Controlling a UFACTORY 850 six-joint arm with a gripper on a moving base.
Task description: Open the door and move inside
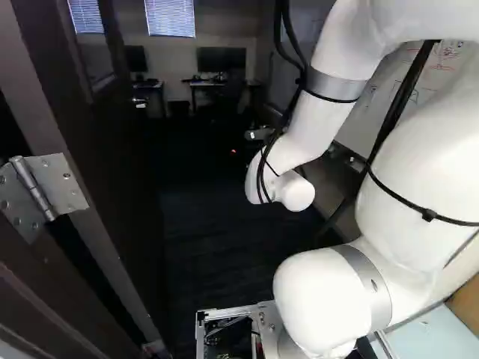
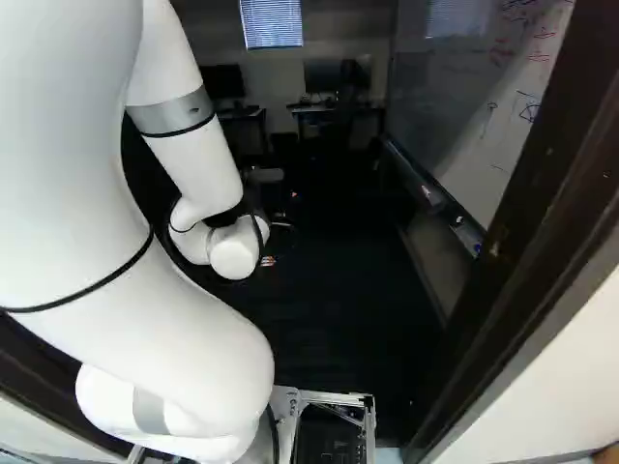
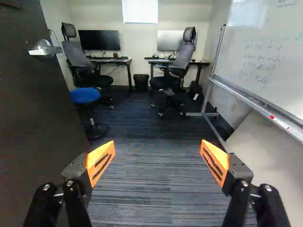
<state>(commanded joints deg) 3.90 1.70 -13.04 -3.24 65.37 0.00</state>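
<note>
Wrist view — we log the pincer [image 2: 269, 261] open, orange pads [image 3: 100, 161] spread wide. The door [image 3: 33, 118] stands open at its ten o'clock, lever handle [image 3: 45, 48] showing; blue stool [image 3: 85, 95] at nine, whiteboard [image 3: 270, 56] at two — striped carpet [image 3: 151, 165] toward twelve.

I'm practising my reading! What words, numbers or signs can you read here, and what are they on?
Whiteboard: faint handwriting, too blurred to read.
Same whiteboard, right base view: red and dark scribbles, too small to read.
Anywhere else: any marks are too tiny to read.
So there are none I can quote for you.
</note>
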